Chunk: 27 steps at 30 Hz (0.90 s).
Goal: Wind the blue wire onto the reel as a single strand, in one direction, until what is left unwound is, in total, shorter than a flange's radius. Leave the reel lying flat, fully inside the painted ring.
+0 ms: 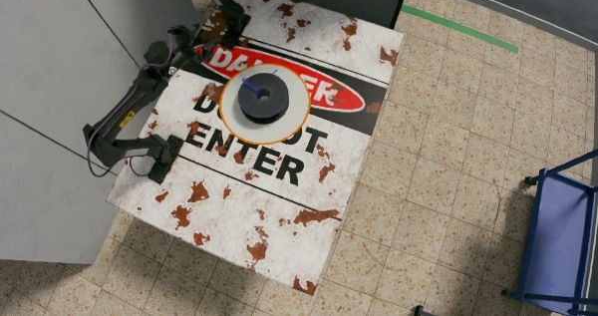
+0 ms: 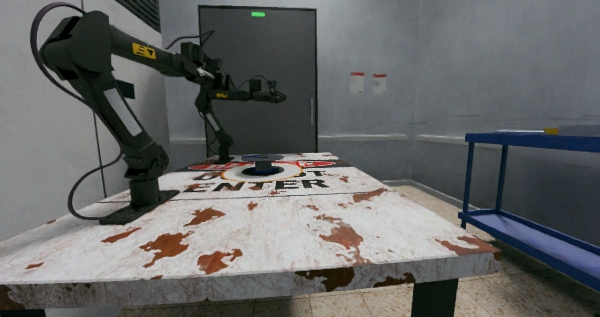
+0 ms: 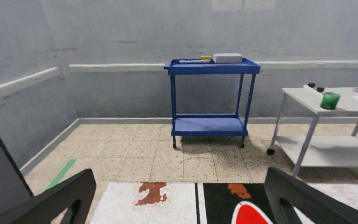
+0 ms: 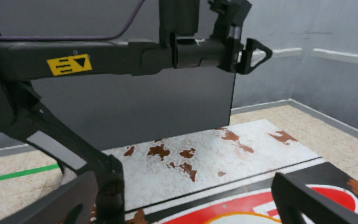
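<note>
The dark grey reel (image 1: 273,110) (image 2: 262,164) lies flat, fully inside the orange-edged painted ring (image 1: 310,104) (image 4: 236,212). Blue wire (image 1: 250,85) (image 2: 265,171) shows low around the hub. A short straight blue piece lies over the top flange, from its rim toward the centre hole, and a small blue bit sticks out at the rim. How the turns lie is mostly hidden by the flange. My left gripper (image 2: 280,97) (image 4: 256,50) is open and empty, high beyond the reel. My right gripper (image 4: 183,180) is open and empty, raised over the arms' side of the table, away from the reel.
Both arms stand along one side of the rust-patched table (image 1: 224,213) (image 2: 280,239). Their raised forearms are close together. A dark door (image 2: 257,69) stands behind the far end. A blue cart (image 1: 558,238) (image 2: 530,139) (image 3: 211,67) stands on the floor away from the table.
</note>
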Motion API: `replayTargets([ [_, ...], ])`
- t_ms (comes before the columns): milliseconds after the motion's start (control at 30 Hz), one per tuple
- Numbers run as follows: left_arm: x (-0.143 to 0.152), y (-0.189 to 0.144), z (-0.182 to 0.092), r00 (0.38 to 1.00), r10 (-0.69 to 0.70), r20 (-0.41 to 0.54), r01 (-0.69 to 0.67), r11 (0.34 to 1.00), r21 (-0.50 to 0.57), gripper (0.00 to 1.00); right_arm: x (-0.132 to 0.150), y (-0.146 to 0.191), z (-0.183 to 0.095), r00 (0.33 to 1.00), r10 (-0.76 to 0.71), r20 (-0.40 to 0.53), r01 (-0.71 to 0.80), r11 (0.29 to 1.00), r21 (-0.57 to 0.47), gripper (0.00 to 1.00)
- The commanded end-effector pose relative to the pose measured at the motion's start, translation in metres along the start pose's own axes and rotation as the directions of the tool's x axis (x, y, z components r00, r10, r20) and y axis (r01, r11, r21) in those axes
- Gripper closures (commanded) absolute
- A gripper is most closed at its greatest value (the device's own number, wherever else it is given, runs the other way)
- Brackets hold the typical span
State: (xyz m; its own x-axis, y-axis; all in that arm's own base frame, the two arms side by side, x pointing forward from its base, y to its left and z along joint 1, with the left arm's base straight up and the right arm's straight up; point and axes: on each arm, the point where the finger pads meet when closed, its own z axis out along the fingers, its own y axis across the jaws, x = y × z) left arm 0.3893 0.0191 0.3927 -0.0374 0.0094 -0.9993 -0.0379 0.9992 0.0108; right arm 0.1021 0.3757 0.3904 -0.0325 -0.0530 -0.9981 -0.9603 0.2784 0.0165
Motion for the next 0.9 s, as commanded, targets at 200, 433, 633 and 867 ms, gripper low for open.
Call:
replayTargets([
  [200,-0.014,0.001,-0.009,0.999,-0.011,0.037,0.011,1.000,-0.011,0.00,-0.016,-0.006,-0.009,0.998,-0.017,0.060,0.016,1.000,0.004,0.00],
  [433,-0.014,0.000,-0.009,0.999,-0.011,0.037,0.011,1.000,-0.008,0.00,-0.017,-0.043,-0.011,0.998,-0.017,0.060,0.010,0.995,0.099,0.00],
  [633,-0.014,-0.002,-0.009,0.999,-0.011,0.037,0.011,1.000,-0.001,0.00,-0.017,-0.103,-0.021,0.998,-0.017,0.060,0.001,0.966,0.257,0.00],
  [867,-0.014,-0.005,-0.009,0.999,-0.011,0.037,0.011,1.000,0.005,0.00,-0.017,-0.167,-0.044,0.998,-0.017,0.060,-0.010,0.906,0.424,0.00],
])
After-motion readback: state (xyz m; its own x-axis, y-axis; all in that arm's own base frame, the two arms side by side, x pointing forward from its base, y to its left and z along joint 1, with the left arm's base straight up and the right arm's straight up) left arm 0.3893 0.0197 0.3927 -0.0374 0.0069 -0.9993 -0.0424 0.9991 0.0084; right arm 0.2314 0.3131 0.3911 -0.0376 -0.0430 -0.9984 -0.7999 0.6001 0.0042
